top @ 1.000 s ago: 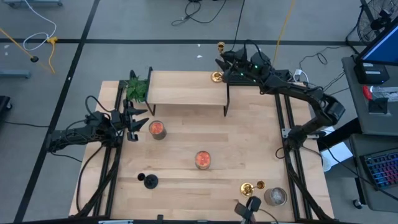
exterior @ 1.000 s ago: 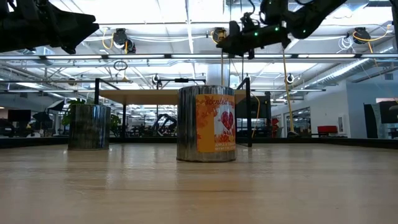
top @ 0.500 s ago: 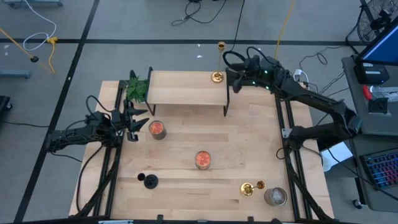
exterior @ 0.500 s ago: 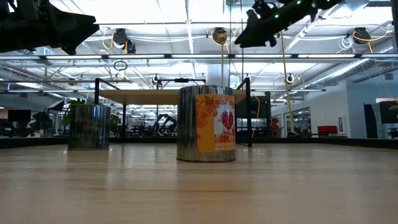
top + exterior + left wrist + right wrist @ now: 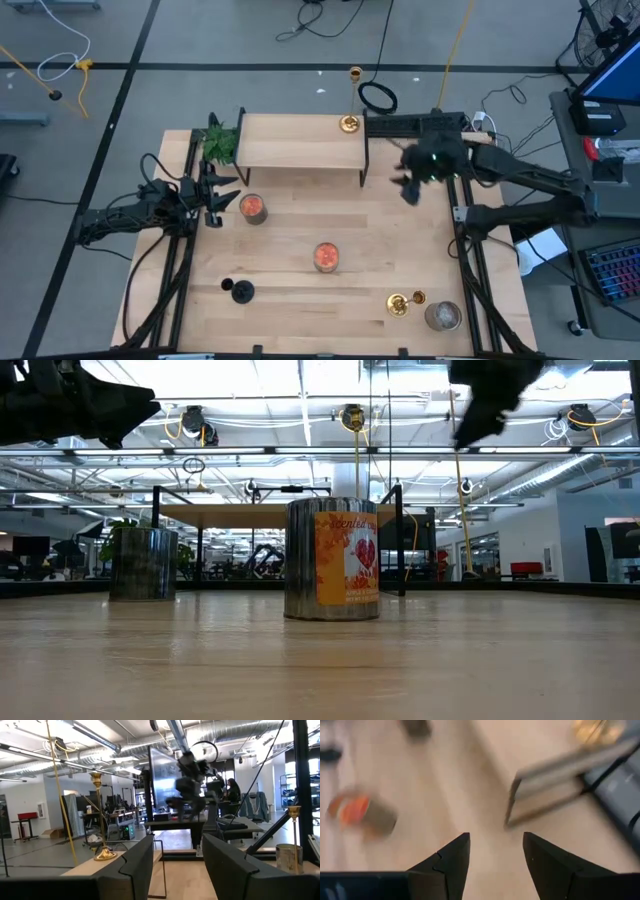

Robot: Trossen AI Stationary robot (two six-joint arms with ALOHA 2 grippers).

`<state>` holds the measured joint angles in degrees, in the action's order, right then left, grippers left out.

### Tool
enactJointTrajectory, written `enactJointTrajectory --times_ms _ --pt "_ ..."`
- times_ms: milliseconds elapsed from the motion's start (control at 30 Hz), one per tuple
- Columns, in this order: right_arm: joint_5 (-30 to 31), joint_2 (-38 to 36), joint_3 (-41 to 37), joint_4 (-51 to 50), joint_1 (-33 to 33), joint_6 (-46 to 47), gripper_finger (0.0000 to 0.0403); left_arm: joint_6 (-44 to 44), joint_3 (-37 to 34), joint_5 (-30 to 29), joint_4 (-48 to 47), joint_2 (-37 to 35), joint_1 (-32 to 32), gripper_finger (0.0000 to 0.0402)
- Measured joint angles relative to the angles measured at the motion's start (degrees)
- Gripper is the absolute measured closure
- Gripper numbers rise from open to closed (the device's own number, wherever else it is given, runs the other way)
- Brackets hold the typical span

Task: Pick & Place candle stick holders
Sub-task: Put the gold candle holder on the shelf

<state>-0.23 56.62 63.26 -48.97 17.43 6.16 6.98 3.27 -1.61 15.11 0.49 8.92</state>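
Observation:
One gold candle stick holder [image 5: 349, 110] stands upright by its round base on the far right corner of the raised wooden shelf [image 5: 300, 145]; it also shows in the left wrist view [image 5: 102, 815]. A second gold holder [image 5: 404, 301] is near the table's near right corner. The shorter black holder [image 5: 240, 291] stands at the near left. My right gripper [image 5: 408, 188] is open and empty, in the air to the right of the shelf; its wrist view [image 5: 495, 860] looks down on the table. My left gripper [image 5: 228, 193] waits open and empty at the table's left [image 5: 177, 865].
A green plant [image 5: 220, 140] stands at the shelf's far left corner. Two tins holding orange candles [image 5: 253, 207] [image 5: 325, 256] stand in the middle of the table. A silver tin [image 5: 442, 316] is at the near right corner, beside the second gold holder.
My right gripper has drawn back from the gold holder on the shelf, going toward the table's right edge and then toward the near edge, and has tipped down toward the table. The gold holder stays upright on the shelf.

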Motion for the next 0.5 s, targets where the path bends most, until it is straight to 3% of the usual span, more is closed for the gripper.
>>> enactJointTrajectory --times_ms 133,233,300,500 --pt "-2.3 -1.9 0.0 -12.4 -6.6 6.0 0.022 0.0 0.0 0.0 0.0 0.0 0.0 0.0227" --pt "-11.7 -3.3 -1.8 -15.9 -11.7 13.9 0.022 0.0 0.0 0.0 0.0 0.0 0.0 0.0227" --pt "-16.7 -4.2 -4.8 -13.1 -15.8 17.6 0.022 0.0 0.0 0.0 0.0 0.0 0.0 0.0227" --pt "-21.4 -5.4 -16.6 6.7 -29.0 25.3 0.022 -1.5 0.0 0.0 0.0 0.0 0.0 0.0227"
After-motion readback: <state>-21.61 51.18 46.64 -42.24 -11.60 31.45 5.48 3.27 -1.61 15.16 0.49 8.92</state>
